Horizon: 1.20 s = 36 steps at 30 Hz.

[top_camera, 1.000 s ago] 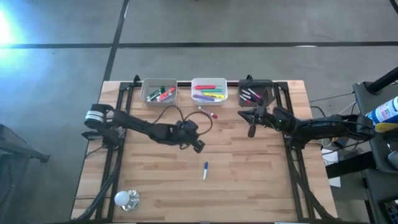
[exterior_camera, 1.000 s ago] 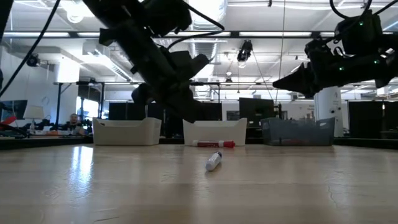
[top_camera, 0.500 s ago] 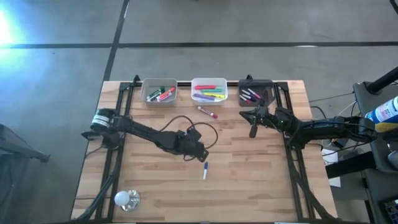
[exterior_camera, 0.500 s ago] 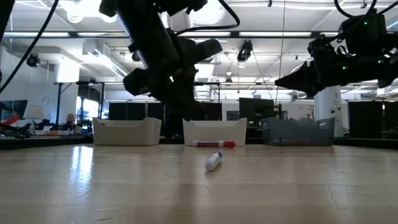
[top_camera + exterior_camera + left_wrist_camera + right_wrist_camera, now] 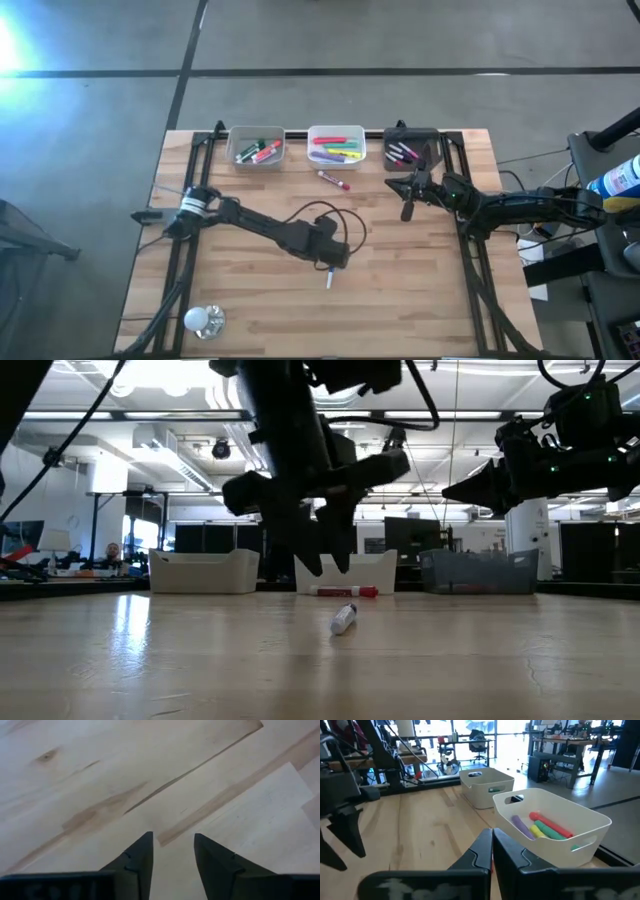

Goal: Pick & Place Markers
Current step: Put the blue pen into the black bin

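Note:
A white marker with a blue cap (image 5: pixel 329 277) lies on the wooden table near its middle, also plain in the low view (image 5: pixel 344 618). My left gripper (image 5: pixel 333 262) hangs open just above and on the far side of it, fingers pointing down (image 5: pixel 325 568); its wrist view (image 5: pixel 172 845) shows only bare wood between them. A red-capped marker (image 5: pixel 334 181) lies in front of the bins. My right gripper (image 5: pixel 405 208) hovers shut in front of the black bin (image 5: pixel 412 148), with nothing seen in it (image 5: pixel 492 845).
Three bins stand along the far edge: a clear one (image 5: pixel 258 148) with green and red markers, a white one (image 5: pixel 335 145) with yellow, pink and purple ones, and the black one with pink ones. A light bulb (image 5: pixel 203 319) lies at the near left corner.
My left gripper has swung toward the table's right and near edges to stand over the blue-capped marker, tipped its fingers downward, and opened. The markers have not moved.

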Available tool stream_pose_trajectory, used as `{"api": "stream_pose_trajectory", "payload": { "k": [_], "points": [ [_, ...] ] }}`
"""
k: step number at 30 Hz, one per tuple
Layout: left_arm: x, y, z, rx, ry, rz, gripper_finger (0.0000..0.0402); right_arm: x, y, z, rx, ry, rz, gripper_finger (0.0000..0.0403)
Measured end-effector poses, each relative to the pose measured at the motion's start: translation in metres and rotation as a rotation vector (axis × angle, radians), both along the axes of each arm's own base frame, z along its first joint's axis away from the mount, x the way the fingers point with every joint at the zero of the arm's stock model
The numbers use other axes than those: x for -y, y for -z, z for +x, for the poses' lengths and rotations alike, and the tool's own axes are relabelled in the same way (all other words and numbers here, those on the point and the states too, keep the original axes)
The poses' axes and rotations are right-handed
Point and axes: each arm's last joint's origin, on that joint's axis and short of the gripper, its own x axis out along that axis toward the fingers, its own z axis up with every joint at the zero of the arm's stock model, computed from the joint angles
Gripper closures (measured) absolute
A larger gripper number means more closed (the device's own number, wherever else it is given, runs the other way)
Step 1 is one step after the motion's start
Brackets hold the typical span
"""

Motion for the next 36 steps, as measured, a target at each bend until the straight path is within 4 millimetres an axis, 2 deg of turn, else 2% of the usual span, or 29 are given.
{"api": "stream_pose_trajectory", "payload": {
  "k": [4,8,14,18,27,36],
  "points": [
    [0.002,0.005,0.008,-0.026,-0.030,-0.016,0.0266,0.000,0.000,0.000,0.000,0.000,0.000,0.0394],
    [0.005,0.010,0.013,-0.032,-0.035,-0.106,0.0266,0.000,0.000,0.000,-0.001,0.000,0.000,0.0394],
    [0.022,0.004,0.020,0.011,-0.002,-0.227,0.0266,0.000,0.001,0.000,-0.003,0.001,0.001,0.0394],
    [0.029,0.010,0.020,0.003,-0.025,-0.246,0.0266,0.000,0.001,0.000,-0.003,0.001,0.001,0.0394],
    [0.029,0.026,0.021,-0.040,-0.049,-0.233,0.0268,0.000,0.001,0.000,-0.004,0.001,0.002,0.0394],
    [0.029,0.033,0.018,-0.065,-0.066,-0.217,0.0337,0.000,0.003,-0.001,-0.022,0.002,0.010,0.0394]
  ]
}}
